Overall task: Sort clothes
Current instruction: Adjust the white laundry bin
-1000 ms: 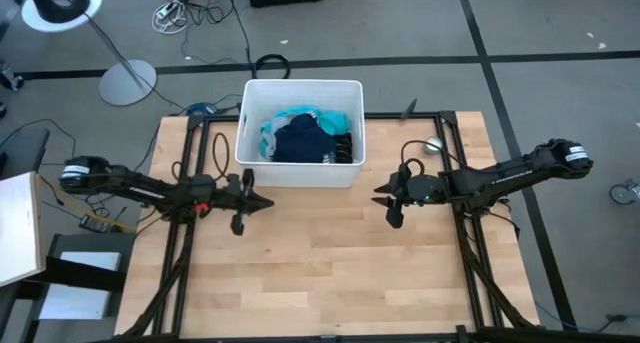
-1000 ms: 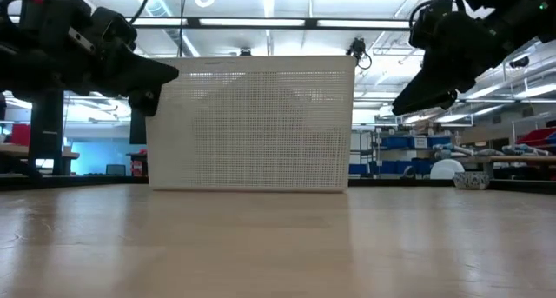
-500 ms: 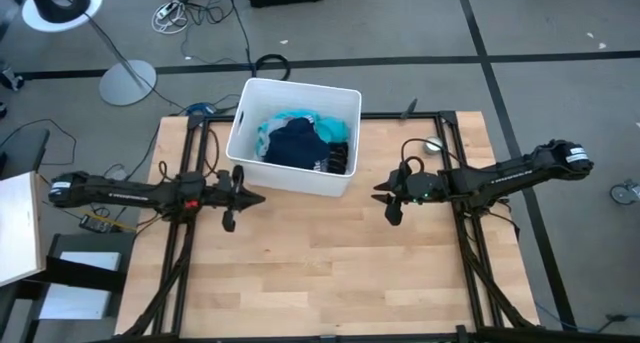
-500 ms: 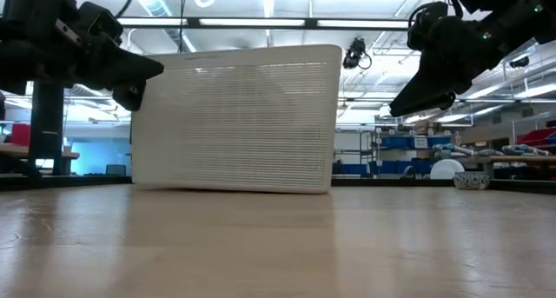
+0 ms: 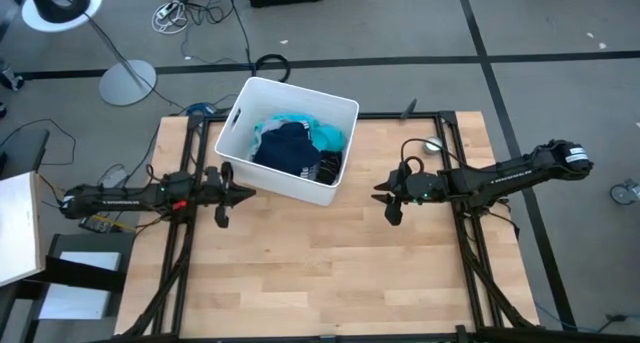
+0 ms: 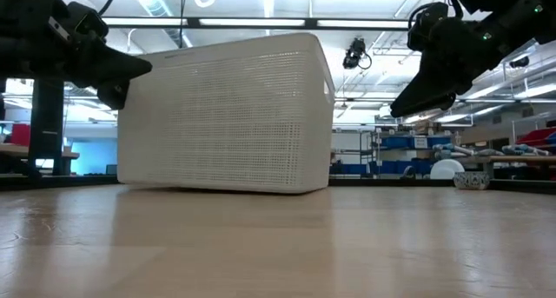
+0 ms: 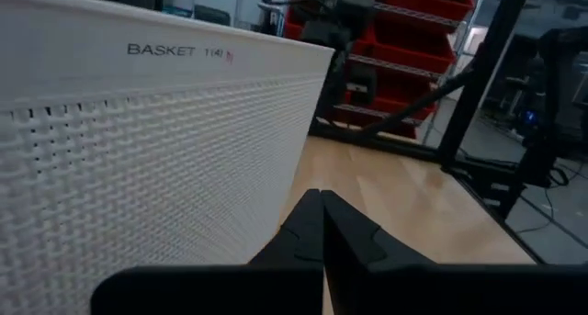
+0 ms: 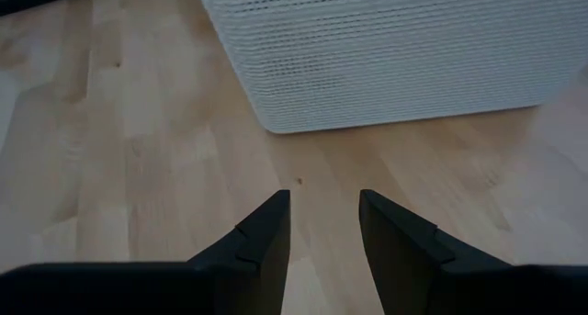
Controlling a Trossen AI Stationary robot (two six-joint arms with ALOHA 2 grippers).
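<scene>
The clothes (image 5: 295, 148) lie in the bin (image 5: 231, 124) at one o'clock from the nearer left end effector (image 5: 222, 190), closed and empty; the right end effector (image 5: 392, 198) waits parted, empty.

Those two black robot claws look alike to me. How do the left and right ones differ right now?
The left end effector has its fingers pressed together; the right end effector holds its fingers apart. The left one sits right beside the white perforated plastic bin, at its near left corner; the right one hangs farther from it, over bare wooden table. Both are dark, hold nothing, and point inward toward the table's middle.
</scene>
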